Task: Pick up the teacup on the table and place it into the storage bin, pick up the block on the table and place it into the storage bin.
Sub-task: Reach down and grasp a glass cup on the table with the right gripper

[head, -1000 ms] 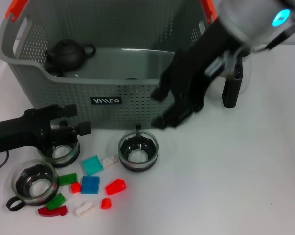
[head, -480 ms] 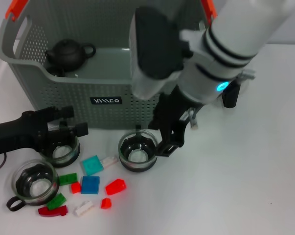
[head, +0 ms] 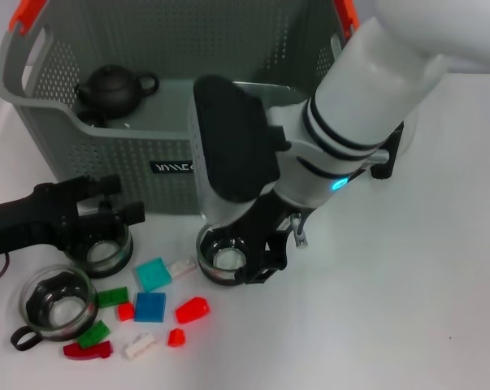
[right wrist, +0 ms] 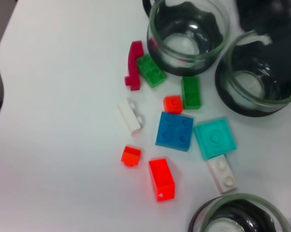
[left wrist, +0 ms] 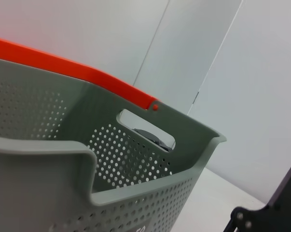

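Head view: the big grey perforated plastic storage bin (head: 106, 158) with orange-trimmed handles sits at the back of the white table (head: 407, 309), with a dark round teapot (head: 110, 88) inside it. The right gripper (head: 257, 256) is down at the glass teacup with a dark insert (head: 220, 258) just in front of the bin, its black fingers (head: 265, 258) on the cup's rim side; can't tell if they're actually clamped on it. The left gripper (head: 106, 213) lies low on the left, right over a second glass cup (head: 102, 253); finger state isn't clear either. A third glass cup with a black handle (head: 58, 302) sits nearer the front, and small bricks lie scattered beside it, including a teal square block (head: 153, 273), a blue square block (head: 149, 307) and a red wedge block (head: 192, 309).

Left wrist view: mostly the bin's wall (left wrist: 135, 203) and orange rim (left wrist: 77, 72).

Right wrist view: looks down on the blocks, the blue one (right wrist: 174, 131) touching the teal one (right wrist: 214, 138), with a red brick (right wrist: 161, 179), a white brick (right wrist: 130, 116) and green bricks (right wrist: 151, 70) around; three cup rims show at the edges.
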`<state>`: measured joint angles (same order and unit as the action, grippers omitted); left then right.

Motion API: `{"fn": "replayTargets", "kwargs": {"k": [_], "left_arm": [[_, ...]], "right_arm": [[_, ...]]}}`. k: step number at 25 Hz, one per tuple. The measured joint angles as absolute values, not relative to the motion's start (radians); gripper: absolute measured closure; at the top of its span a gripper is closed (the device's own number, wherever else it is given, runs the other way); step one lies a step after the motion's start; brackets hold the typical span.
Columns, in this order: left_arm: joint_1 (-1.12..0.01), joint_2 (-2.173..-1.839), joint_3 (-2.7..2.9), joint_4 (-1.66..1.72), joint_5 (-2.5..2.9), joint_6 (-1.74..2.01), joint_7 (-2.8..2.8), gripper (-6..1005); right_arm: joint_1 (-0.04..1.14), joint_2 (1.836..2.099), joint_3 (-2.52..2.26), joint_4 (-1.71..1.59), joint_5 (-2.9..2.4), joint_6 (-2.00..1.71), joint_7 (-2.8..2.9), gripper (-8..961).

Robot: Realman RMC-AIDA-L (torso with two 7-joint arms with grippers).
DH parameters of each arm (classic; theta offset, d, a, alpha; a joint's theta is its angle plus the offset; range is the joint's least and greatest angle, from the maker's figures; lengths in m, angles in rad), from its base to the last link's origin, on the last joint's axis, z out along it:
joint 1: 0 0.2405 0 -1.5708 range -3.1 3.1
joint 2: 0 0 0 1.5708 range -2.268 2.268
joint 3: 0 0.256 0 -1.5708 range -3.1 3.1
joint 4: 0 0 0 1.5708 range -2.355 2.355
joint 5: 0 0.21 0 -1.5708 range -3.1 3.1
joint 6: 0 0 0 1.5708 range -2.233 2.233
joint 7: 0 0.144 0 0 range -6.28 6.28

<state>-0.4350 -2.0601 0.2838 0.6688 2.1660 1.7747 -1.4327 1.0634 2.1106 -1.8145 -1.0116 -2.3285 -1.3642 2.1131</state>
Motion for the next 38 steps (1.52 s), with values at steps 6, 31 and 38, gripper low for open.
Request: {"fn": "replayTargets", "kwargs": {"k": [6, 31, 38], "left_arm": [[-0.435, -2.06, 0.28, 0.669, 2.166, 1.775, -1.431, 144], [-0.434, -2.063, 0.281, 0.669, 2.166, 1.773, -1.429, 145], [-0.434, -2.063, 0.281, 0.669, 2.166, 1.773, -1.429, 145]], "right_arm": [[1.06, 2.114, -1.878, -0.976, -2.327, -1.302, 2.102, 343], [1.062, 2.122, -1.946, -0.793, -2.235, -1.132, 2.062, 344], [1.06, 2.121, -1.947, -0.789, -2.229, -1.124, 2.064, 392]]}}
